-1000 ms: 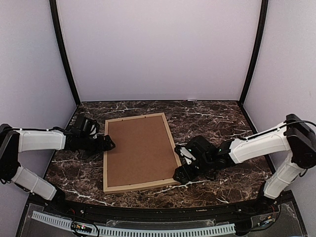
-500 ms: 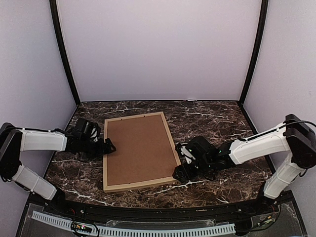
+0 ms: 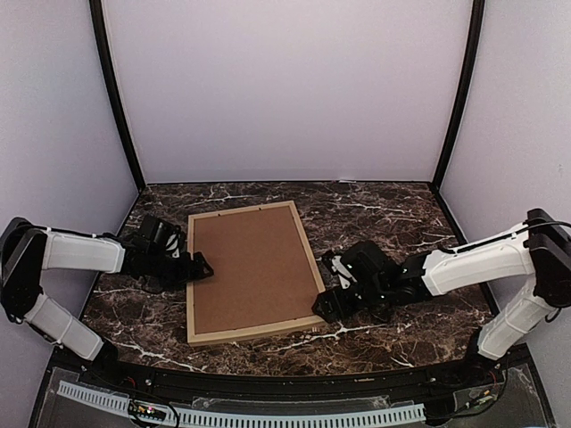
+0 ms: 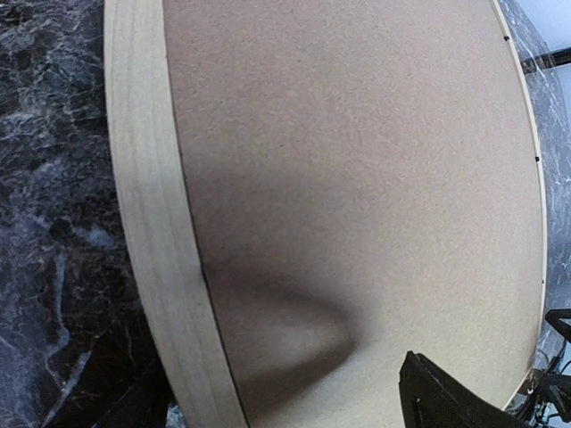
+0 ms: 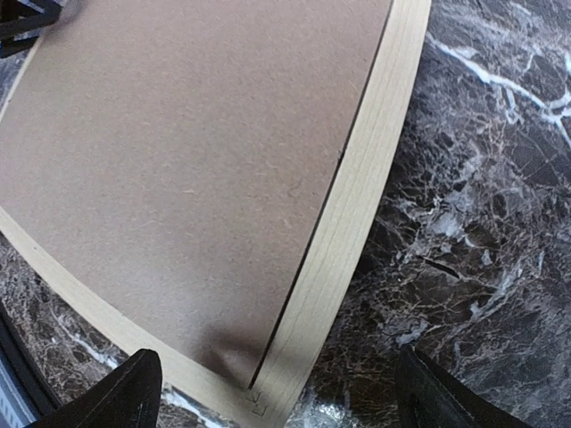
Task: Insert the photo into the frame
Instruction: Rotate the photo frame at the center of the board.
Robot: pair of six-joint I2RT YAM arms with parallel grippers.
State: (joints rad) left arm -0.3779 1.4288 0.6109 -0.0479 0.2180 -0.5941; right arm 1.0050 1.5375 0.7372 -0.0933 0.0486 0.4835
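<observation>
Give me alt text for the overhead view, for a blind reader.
A light wooden frame lies back-up on a dark marble table, a brown backing board filling it. The open left gripper is at its left edge, the open right gripper at its near right corner.

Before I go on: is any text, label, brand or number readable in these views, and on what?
No readable text in any view.
The frame and the brown backing board show no label.
A small dark mark sits on the frame's corner in the right wrist view: too small to read.
</observation>
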